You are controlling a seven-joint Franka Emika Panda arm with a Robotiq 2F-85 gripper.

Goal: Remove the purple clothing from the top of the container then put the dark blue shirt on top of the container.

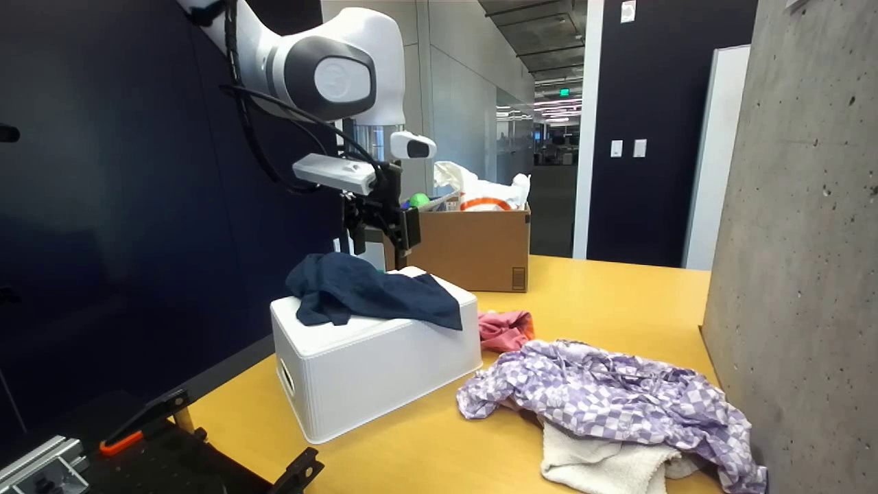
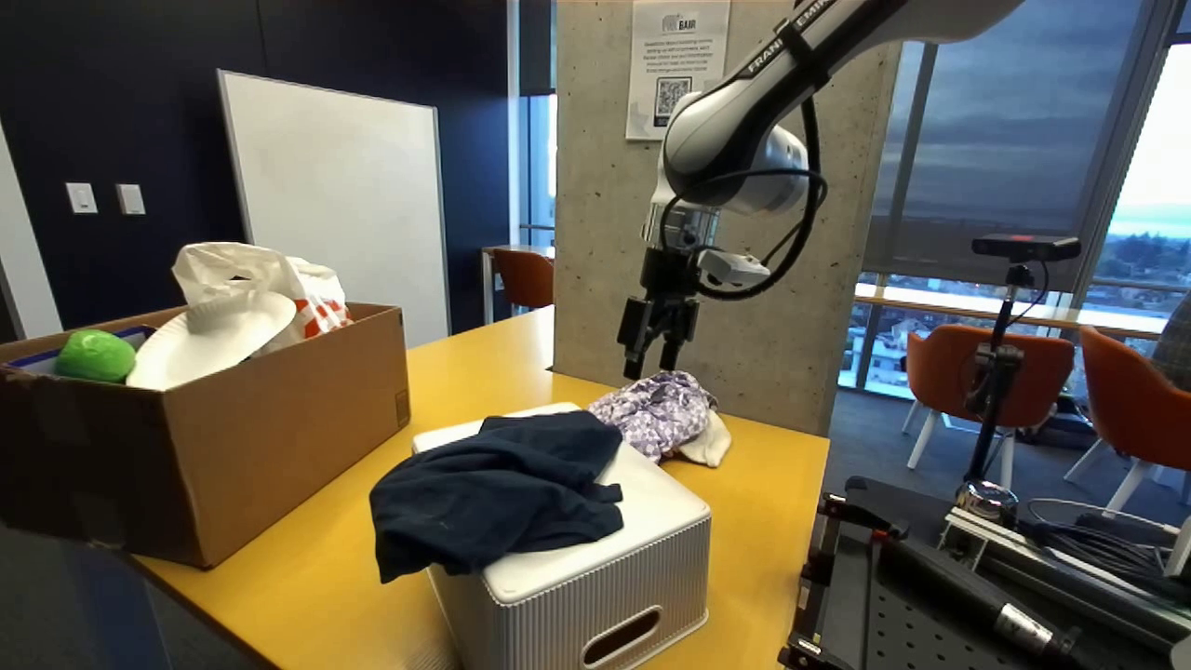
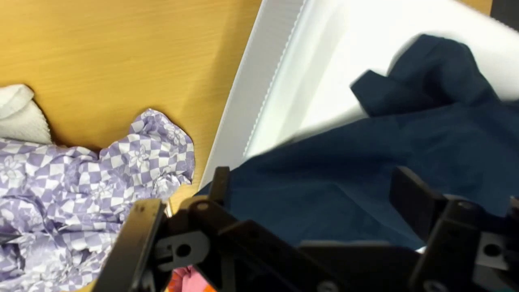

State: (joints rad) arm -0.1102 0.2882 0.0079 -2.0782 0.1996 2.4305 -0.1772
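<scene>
The white container [image 1: 384, 384] stands upside down or closed on the yellow table, its flat top up; it also shows in an exterior view [image 2: 651, 596] and in the wrist view [image 3: 332, 69]. The dark blue shirt [image 1: 384, 291] lies crumpled across its top; in an exterior view the shirt [image 2: 502, 493] hangs over one edge. The purple checkered clothing [image 1: 610, 391] lies on the table beside the container, also in the wrist view [image 3: 73, 190]. My gripper [image 1: 384, 240] is open and empty above the shirt; the wrist view shows its fingers [image 3: 312, 182] wide apart over the blue cloth.
A white towel [image 1: 597, 463] lies partly under the purple clothing. A pink-red cloth [image 1: 505, 331] lies behind the container. A filled cardboard box [image 2: 288, 447] stands on the table. A concrete pillar [image 1: 796, 226] borders the table. A black cart [image 2: 921, 596] adjoins it.
</scene>
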